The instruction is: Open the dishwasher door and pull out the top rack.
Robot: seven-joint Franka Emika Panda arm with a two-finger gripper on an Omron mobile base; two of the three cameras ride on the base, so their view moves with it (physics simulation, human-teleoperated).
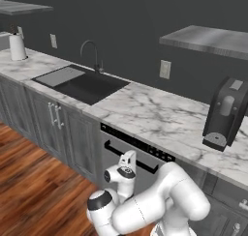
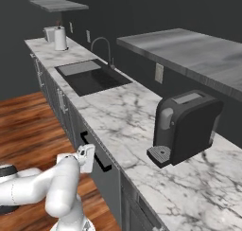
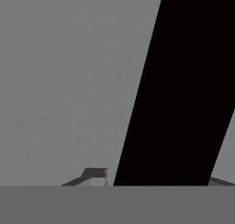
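Hand view: the black handle [image 3: 183,90] crosses the grey door [image 3: 64,81] at right. Gripper [image 3: 156,179] straddles it; grip cannot be told.

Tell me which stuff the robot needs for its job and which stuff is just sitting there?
Needed for the job:
- the dishwasher door, shut
- its black bar handle
- the hand, up close to that handle

Just sitting there:
- the coffee machine on the counter
- the sink and its tap
- the paper towel roll
- the cabinet doors
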